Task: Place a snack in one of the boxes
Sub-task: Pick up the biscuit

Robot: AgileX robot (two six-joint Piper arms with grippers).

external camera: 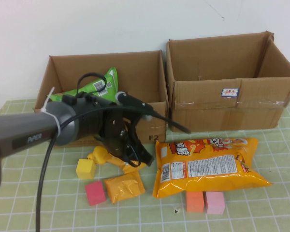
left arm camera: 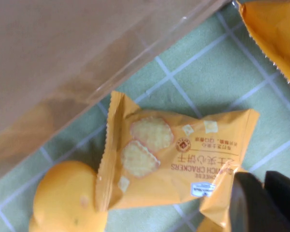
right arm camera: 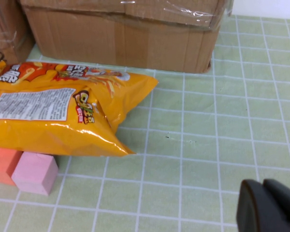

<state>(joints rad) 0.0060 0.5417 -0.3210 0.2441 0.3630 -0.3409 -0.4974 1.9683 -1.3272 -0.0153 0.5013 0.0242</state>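
The small cracker packet (left arm camera: 174, 159) lies flat on the green checked table (external camera: 280, 203) just in front of the left box (external camera: 150, 77), beside a yellow rounded toy (left arm camera: 63, 198); in the high view the left arm covers most of it. The left gripper (external camera: 135, 152) hangs low over the packet, one dark fingertip (left arm camera: 261, 203) at its crimped end, but I cannot tell whether it grips. The big chip bag (external camera: 208, 164) lies before the empty right box (external camera: 232, 72). The right gripper (right arm camera: 270, 205) appears only at its own camera's edge, fingers together.
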